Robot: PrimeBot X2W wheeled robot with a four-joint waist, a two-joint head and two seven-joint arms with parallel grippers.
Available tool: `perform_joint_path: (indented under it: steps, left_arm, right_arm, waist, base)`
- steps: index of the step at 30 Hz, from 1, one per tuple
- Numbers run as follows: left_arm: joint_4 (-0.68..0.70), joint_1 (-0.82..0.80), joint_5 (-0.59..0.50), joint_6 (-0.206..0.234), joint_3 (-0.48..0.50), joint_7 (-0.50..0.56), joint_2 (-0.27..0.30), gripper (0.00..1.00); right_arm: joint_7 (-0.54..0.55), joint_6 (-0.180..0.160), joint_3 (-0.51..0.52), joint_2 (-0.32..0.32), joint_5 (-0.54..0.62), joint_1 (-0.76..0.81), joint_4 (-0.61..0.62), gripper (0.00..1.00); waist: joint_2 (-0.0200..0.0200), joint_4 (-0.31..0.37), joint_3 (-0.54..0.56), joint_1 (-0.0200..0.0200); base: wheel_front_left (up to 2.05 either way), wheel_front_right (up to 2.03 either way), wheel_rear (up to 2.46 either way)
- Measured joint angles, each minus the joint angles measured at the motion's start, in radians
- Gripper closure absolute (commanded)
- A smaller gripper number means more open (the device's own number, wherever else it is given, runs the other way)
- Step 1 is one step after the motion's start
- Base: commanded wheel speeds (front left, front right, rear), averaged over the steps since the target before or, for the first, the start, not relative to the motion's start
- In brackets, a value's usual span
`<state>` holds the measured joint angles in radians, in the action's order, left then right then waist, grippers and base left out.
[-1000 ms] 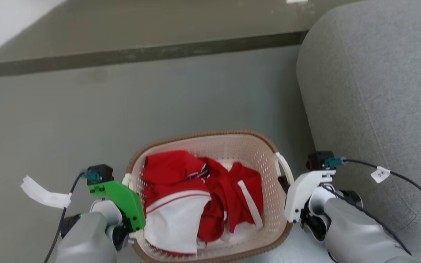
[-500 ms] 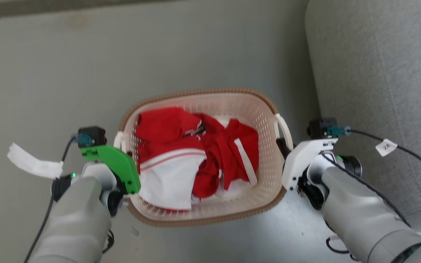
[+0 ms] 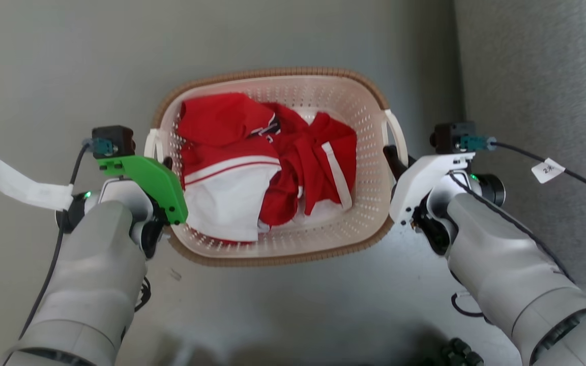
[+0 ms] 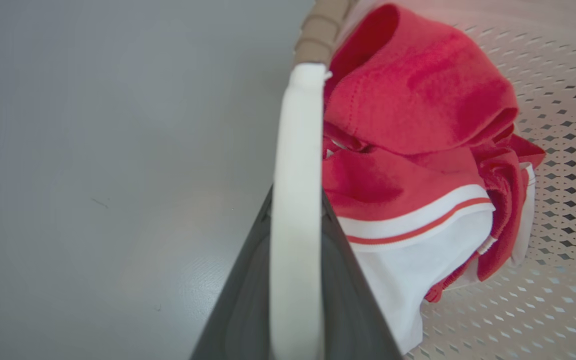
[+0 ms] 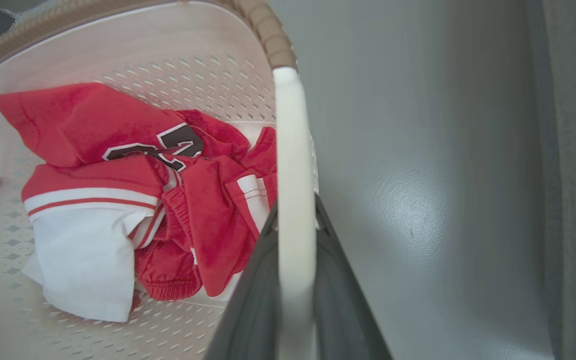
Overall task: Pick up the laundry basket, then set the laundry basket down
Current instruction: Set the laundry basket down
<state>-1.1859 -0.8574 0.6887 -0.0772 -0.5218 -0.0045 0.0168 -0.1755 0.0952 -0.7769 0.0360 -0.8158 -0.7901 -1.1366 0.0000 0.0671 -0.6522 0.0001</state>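
Observation:
The laundry basket (image 3: 359, 213), cream perforated plastic with a brown woven-look rim, sits mid-picture in the head view over grey floor. Red and white clothes (image 3: 252, 162) lie inside it. My left gripper (image 3: 165, 163) is shut on its white left handle (image 4: 295, 190), which runs between the dark fingers (image 4: 240, 310). My right gripper (image 3: 392, 158) is shut on the white right handle (image 5: 295, 200), with a dark finger (image 5: 348, 310) on each side of it. The basket wall (image 5: 193, 70) and the clothes (image 5: 118, 165) lie left of that handle. Whether the basket's base touches the floor I cannot tell.
A grey upholstered sofa (image 3: 542, 101) stands close on the right, just beyond my right arm. Grey floor (image 3: 69, 61) spreads to the left and ahead. Cables with white tags (image 3: 547, 170) hang off both wrists. A small dark object (image 3: 456, 351) lies at the bottom edge.
The head camera has tipped downward: the olive step has left the picture, and the basket and both grippers sit higher in it. Both grips on the handles are unchanged.

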Motion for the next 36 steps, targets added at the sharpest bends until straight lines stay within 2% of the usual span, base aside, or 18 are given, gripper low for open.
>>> perform_joint_path:
  steps: [20,36]
  left_arm:
    - [-0.007,-0.091,-0.022,0.022,0.000,-0.073,-0.001,1.00]
    - [-0.035,-0.126,-0.023,0.014,-0.003,-0.094,-0.001,1.00]
  right_arm:
    - [-0.043,0.001,-0.002,0.004,0.025,-0.103,-0.019,1.00]
    - [-0.072,0.010,-0.006,0.006,0.034,-0.136,-0.036,1.00]
  waist:
    - [0.0000,-0.018,-0.186,0.0001]
    - [0.0000,-0.016,-0.261,0.0000]
  base:
    - [0.00,0.00,0.00]
    - [0.00,0.00,0.00]
